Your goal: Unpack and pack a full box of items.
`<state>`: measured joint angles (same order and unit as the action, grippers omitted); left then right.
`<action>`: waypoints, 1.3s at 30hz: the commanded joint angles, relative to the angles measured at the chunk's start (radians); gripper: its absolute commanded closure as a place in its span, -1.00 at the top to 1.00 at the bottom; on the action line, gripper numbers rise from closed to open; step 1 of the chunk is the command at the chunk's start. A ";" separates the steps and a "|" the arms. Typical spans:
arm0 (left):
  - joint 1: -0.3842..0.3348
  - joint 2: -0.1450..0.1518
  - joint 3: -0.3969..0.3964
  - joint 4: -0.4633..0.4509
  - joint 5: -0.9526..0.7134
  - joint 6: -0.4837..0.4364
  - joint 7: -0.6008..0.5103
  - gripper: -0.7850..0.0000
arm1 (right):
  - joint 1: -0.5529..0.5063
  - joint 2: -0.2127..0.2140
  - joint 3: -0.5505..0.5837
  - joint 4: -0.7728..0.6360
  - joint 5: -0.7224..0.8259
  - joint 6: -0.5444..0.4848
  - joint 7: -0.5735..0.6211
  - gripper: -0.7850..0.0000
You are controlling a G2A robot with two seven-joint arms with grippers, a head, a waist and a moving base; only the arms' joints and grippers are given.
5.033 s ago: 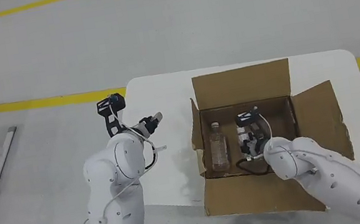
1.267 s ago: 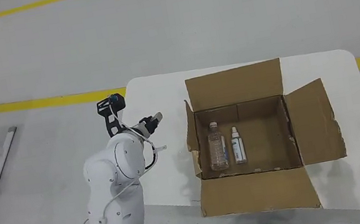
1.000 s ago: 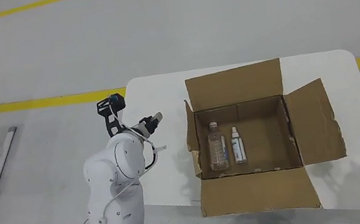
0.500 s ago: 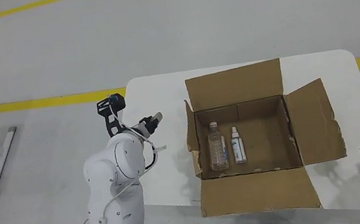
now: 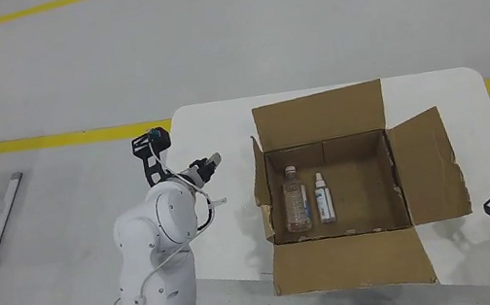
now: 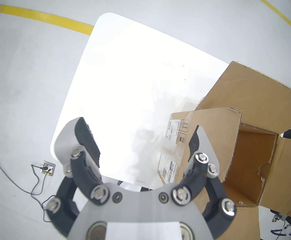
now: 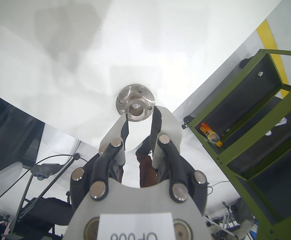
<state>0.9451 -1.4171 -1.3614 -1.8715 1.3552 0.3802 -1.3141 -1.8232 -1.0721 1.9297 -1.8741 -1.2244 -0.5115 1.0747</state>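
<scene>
The open cardboard box [image 5: 366, 192] sits mid-table [image 5: 221, 129], flaps spread. On its floor, toward the 9 o'clock wall, a clear water bottle [image 5: 295, 201] lies beside a small spray bottle [image 5: 323, 198], the spray bottle at its 3 o'clock. A round metal flange [image 7: 135, 103] rests on the table at 4 o'clock from the box, near the corner. The right gripper [image 7: 140, 118] hangs over it, fingers apart on either side of its hub. The left gripper [image 6: 138, 129] hovers at 9 o'clock from the box, over the table's edge, spread wide and holding nothing.
</scene>
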 commanded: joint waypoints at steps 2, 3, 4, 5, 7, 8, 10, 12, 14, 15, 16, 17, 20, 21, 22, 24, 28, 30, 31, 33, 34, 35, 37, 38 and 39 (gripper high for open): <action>0.000 0.000 0.000 0.000 0.000 0.000 0.000 1.00 | 0.007 0.002 -0.012 0.010 -0.007 0.004 -0.001 -0.32; 0.000 0.000 0.000 0.000 0.000 0.000 0.000 1.00 | 0.010 0.002 -0.017 0.013 -0.009 0.004 -0.002 -0.31; 0.000 0.000 0.000 0.000 0.000 0.000 0.000 1.00 | 0.012 0.003 -0.023 0.016 -0.012 0.003 -0.002 -0.30; 0.000 0.000 0.000 0.000 0.000 0.000 0.000 1.00 | 0.013 0.003 -0.028 0.019 -0.015 0.003 -0.001 -0.29; 0.000 0.000 0.000 0.000 0.000 0.000 0.000 1.00 | 0.017 0.004 -0.035 0.024 -0.018 0.005 -0.002 -0.28; 0.000 0.000 0.000 0.000 0.000 0.000 0.000 1.00 | 0.018 0.005 -0.038 0.026 -0.018 0.006 -0.002 -0.27; 0.000 0.000 0.000 0.000 0.000 0.000 0.000 1.00 | 0.020 0.006 -0.044 0.029 -0.021 0.007 -0.003 -0.25; 0.000 0.000 0.000 0.000 0.000 0.000 0.000 1.00 | 0.025 0.007 -0.047 0.035 -0.023 0.011 -0.004 -0.24; 0.000 0.000 0.000 0.000 0.000 0.000 0.000 1.00 | 0.029 0.008 -0.052 0.040 -0.025 0.012 -0.003 -0.24; 0.000 0.000 0.000 0.000 0.000 0.000 0.000 1.00 | 0.032 0.009 -0.055 0.043 -0.025 0.015 -0.003 -0.24; 0.000 0.000 0.000 0.000 0.000 0.000 0.000 1.00 | 0.034 0.009 -0.057 0.046 -0.026 0.017 -0.002 -0.24; 0.000 0.000 0.000 0.000 0.000 0.000 0.000 1.00 | 0.037 0.010 -0.059 0.048 -0.028 0.020 -0.002 -0.23; 0.000 0.000 0.000 0.000 0.000 0.000 0.000 1.00 | 0.043 0.012 -0.067 0.056 -0.030 0.025 0.001 -0.23; 0.000 0.000 0.000 0.000 0.000 0.000 0.000 1.00 | 0.045 0.012 -0.069 0.058 -0.031 0.028 0.001 -0.23; 0.000 0.000 0.000 0.000 0.000 0.000 0.000 1.00 | 0.047 0.012 -0.072 0.061 -0.032 0.029 0.001 -0.23; 0.000 0.000 0.000 0.000 0.000 0.000 0.000 1.00 | 0.052 0.014 -0.075 0.066 -0.035 0.033 0.001 -0.23; 0.000 0.000 0.000 0.000 0.000 0.000 0.000 1.00 | 0.059 0.016 -0.078 0.073 -0.033 0.037 0.001 -0.24; 0.000 0.000 0.000 0.000 0.000 0.000 0.000 1.00 | 0.060 0.017 -0.079 0.073 -0.032 0.038 0.002 -0.24; 0.000 0.000 0.000 0.000 0.000 0.000 0.000 1.00 | 0.060 0.018 -0.079 0.074 -0.032 0.039 0.002 -0.24; 0.000 0.000 0.000 0.000 0.000 0.000 0.000 1.00 | 0.061 0.019 -0.081 0.077 -0.031 0.039 0.004 -0.24; 0.000 0.000 0.000 0.000 0.000 0.000 0.000 1.00 | 0.062 0.019 -0.082 0.078 -0.031 0.038 0.004 -0.24; 0.000 0.000 0.000 0.000 0.000 0.000 0.000 1.00 | 0.063 0.020 -0.084 0.079 -0.031 0.038 0.004 -0.25; 0.000 0.000 0.000 0.000 0.000 0.000 0.000 1.00 | 0.064 0.021 -0.086 0.082 -0.031 0.039 0.004 -0.25; 0.000 0.000 0.000 0.000 0.000 0.000 0.000 1.00 | 0.064 0.021 -0.088 0.083 -0.030 0.040 0.004 -0.25; 0.000 0.000 0.000 0.000 0.000 0.000 0.000 1.00 | 0.064 0.022 -0.089 0.084 -0.029 0.039 0.004 -0.26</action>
<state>0.9451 -1.4171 -1.3614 -1.8715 1.3552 0.3802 -1.3141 -1.7590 -1.0509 1.8415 -1.7907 -1.2546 -0.4723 1.0788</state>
